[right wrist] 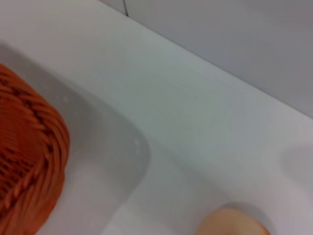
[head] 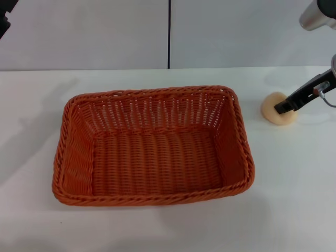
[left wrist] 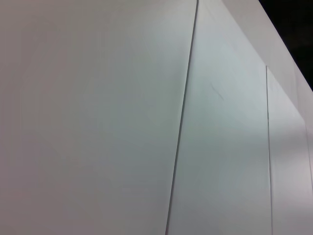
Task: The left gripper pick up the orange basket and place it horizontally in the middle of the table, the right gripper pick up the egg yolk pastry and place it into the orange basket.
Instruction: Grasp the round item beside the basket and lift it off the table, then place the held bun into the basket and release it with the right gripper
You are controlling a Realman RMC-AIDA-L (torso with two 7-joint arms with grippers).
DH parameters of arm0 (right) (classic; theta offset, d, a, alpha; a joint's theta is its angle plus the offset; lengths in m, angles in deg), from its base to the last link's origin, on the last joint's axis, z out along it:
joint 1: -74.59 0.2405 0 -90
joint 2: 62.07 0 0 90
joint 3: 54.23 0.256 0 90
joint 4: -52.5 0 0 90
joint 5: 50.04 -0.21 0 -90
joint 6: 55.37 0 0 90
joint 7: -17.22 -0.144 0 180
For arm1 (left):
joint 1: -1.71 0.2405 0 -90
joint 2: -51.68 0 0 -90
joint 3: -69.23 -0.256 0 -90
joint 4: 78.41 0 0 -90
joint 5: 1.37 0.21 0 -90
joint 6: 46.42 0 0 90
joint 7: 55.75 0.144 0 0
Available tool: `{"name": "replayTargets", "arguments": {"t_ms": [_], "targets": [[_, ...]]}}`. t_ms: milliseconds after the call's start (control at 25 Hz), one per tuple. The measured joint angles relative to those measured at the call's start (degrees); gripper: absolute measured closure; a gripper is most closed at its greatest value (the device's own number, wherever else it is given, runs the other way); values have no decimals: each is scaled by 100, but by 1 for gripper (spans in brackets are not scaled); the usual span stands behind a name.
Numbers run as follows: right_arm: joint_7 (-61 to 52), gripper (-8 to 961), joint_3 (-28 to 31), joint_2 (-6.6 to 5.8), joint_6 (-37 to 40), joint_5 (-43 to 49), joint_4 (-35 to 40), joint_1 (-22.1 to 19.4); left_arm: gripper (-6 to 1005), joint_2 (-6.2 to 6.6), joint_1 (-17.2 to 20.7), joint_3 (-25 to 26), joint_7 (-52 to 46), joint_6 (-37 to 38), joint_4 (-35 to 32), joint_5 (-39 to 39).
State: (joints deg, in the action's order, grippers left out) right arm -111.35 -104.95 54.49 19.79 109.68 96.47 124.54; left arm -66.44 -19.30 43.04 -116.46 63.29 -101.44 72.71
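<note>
The orange basket [head: 152, 147] lies lengthwise in the middle of the white table [head: 294, 199], upright and empty. Its corner [right wrist: 27, 156] also shows in the right wrist view. The egg yolk pastry [head: 274, 112] sits on the table to the right of the basket, a little apart from its rim. My right gripper [head: 281, 109] reaches in from the right edge, its black tip over the pastry's top. In the right wrist view, part of the pastry [right wrist: 232, 224] shows. My left gripper [head: 3, 22] is a dark shape raised at the far left corner, away from the basket.
A pale wall with a dark vertical seam [head: 169, 34] stands behind the table. The left wrist view shows only wall panels [left wrist: 98, 117]. Bare tabletop lies in front of the basket and on both sides of it.
</note>
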Motion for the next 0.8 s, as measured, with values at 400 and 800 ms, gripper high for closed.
{"name": "replayTargets", "arguments": {"t_ms": [400,800], "targets": [[36,774,0,108,269,-544,1061,-558,262,0,-9,-9,-14,7,7,1],[1051,845,-284,242,975,-4098,3323,-2024,263,8,-12,-8,-27,9,12,-17]]}}
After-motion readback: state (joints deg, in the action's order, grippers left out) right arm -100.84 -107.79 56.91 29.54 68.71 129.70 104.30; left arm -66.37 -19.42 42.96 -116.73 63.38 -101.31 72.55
